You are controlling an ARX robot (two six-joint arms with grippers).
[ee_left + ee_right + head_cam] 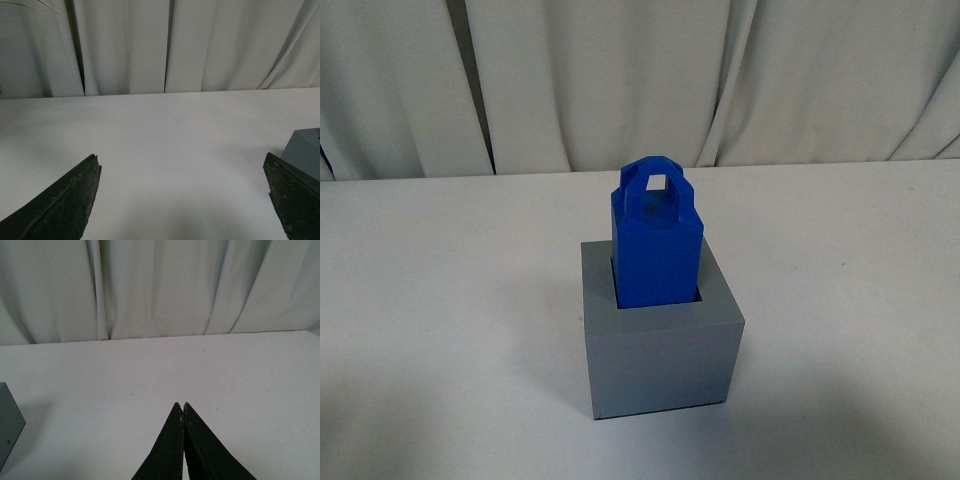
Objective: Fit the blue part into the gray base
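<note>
white curtain (620,80) hung behind the white tabletop (440,300). gray base (660,335) sat mid-tabletop, the blue part (658,250) standing upright in its recess, long axis vertical, loop handle on top; judged seated. neither arm showed in the front view. left gripper (182,200): jaws wide, empty, base corner just beside one jaw. right gripper (183,440): jaws pressed together, empty, base edge well off to the side. only the front view showed the blue part.

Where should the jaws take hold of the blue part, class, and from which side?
Grip the blue part by its loop handle, coming from above. It stands upright in the gray base, whose recess walls hide its lower sides; only the top is free.
</note>
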